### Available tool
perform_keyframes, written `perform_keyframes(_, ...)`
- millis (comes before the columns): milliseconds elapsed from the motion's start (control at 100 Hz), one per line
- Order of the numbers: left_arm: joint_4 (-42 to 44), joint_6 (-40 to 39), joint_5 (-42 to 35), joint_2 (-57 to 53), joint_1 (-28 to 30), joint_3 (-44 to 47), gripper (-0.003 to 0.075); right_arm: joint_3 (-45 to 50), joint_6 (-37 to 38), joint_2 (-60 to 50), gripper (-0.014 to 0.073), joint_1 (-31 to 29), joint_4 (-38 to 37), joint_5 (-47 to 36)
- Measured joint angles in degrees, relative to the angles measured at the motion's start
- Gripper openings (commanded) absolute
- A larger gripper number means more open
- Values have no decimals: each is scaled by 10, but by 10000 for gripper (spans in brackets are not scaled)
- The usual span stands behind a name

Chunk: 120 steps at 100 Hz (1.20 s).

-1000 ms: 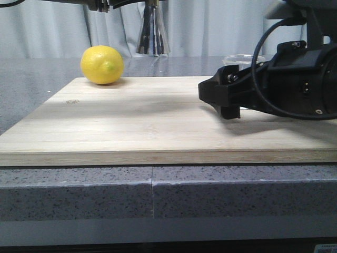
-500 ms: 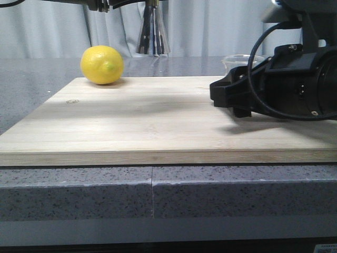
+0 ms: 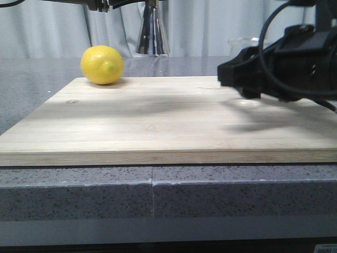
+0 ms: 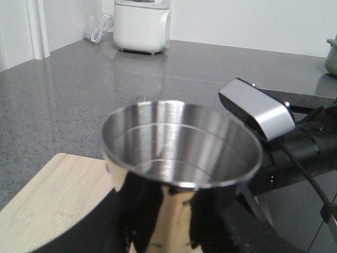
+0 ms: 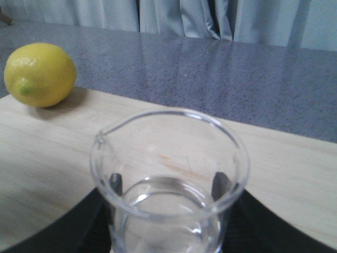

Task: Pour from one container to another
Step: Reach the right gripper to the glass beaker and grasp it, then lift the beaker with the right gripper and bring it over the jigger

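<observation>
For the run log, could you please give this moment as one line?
left gripper: holds jigger | right gripper: holds beaker, upright | pour: not begun | lemon: on board

Clear beaker (image 5: 168, 184) upright; steel jigger (image 4: 181, 163) upright.

A yellow lemon (image 3: 102, 64) with a greenish tip is seen on a pale, wood-grained board (image 3: 158, 121). The surface (image 3: 79, 192) is speckled grey. The jigger (image 4: 179, 153) is shiny silver; the beaker (image 5: 169, 174) is clear.
</observation>
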Motion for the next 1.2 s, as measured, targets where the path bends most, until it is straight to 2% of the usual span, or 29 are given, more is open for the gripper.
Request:
perform_keyframes(250, 0, 0, 0, 0, 0, 0, 237, -15, 0, -75, 324, -27, 0, 75)
perform_keyframes(580, 0, 0, 0, 0, 0, 0, 237, -202, -2, -124, 324, -28, -82, 384)
perform_keyframes(750, 0, 0, 0, 0, 0, 0, 237, -296, -2, -124, 324, -13, -128, 500)
perform_keyframes(960, 0, 0, 0, 0, 0, 0, 237, -373, -2, -124, 324, 38, -212, 581)
perform_keyframes(1200, 0, 0, 0, 0, 0, 0, 237, -407, -2, -124, 324, 97, -318, 619)
